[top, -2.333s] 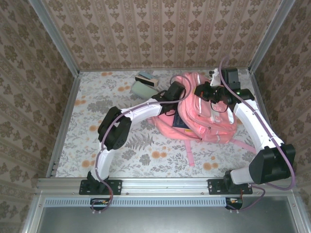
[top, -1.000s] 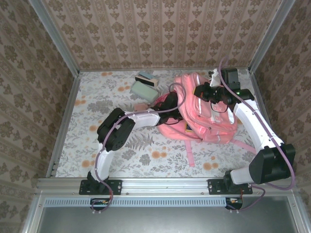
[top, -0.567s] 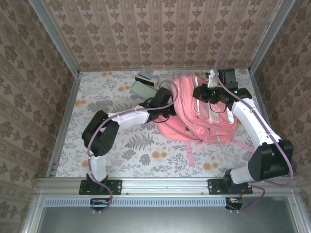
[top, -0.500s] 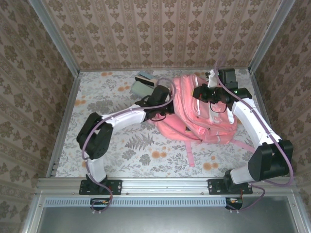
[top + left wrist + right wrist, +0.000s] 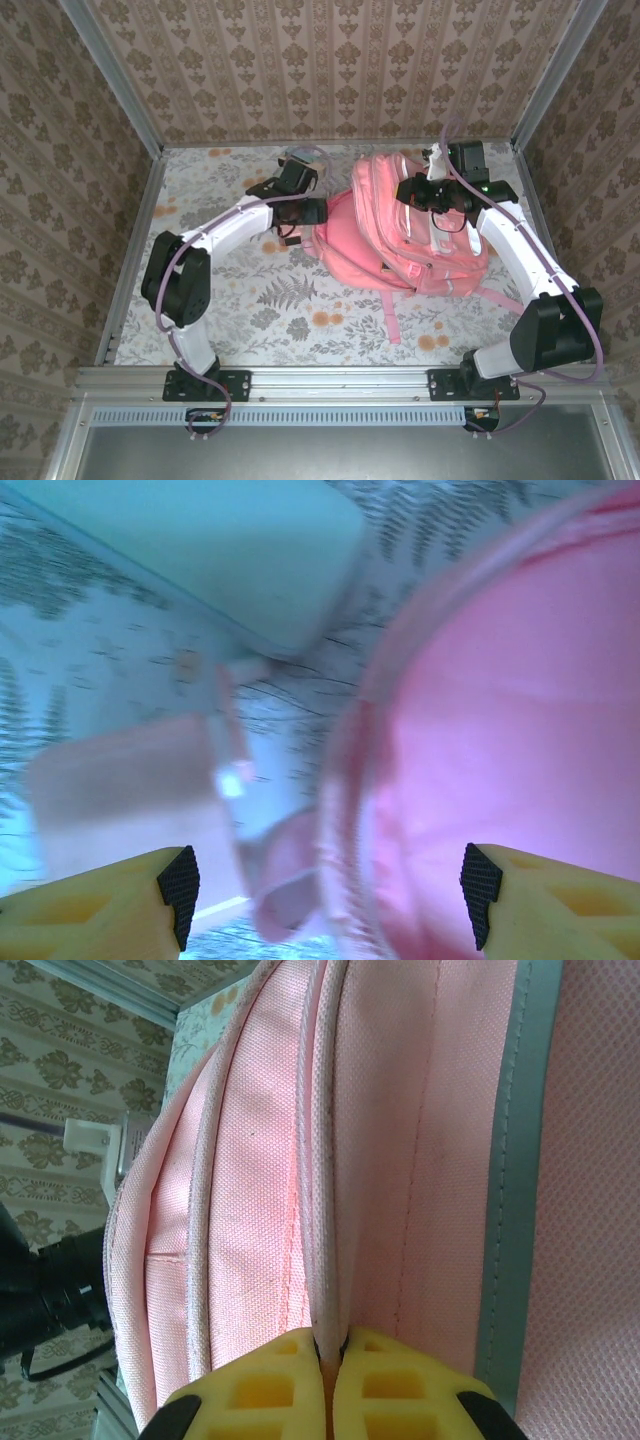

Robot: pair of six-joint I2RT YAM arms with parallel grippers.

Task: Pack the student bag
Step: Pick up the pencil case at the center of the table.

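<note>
Big pink student bag (image 5: 385,255), flat at rear right, w/ pale stripe, straps twd front.

The desk (image 5: 250,300) wears a pale cloth printed with grey ferns, leaves and orange blossoms. It sits between three walls (image 5: 330,70) papered in beige with brown floral stripes. Aluminium rails (image 5: 340,381) frame the desk, and a flat grey panel (image 5: 340,455) lies along the near edge below them.

In the left wrist view, a pale green box (image 5: 200,550) with a rounded corner lies on the cloth at the upper left. A small pink box (image 5: 120,790), too blurred to make out any detail, lies below it at the lower left. A strip of fern-printed cloth shows between them, so the two boxes are near each other but apart.
</note>
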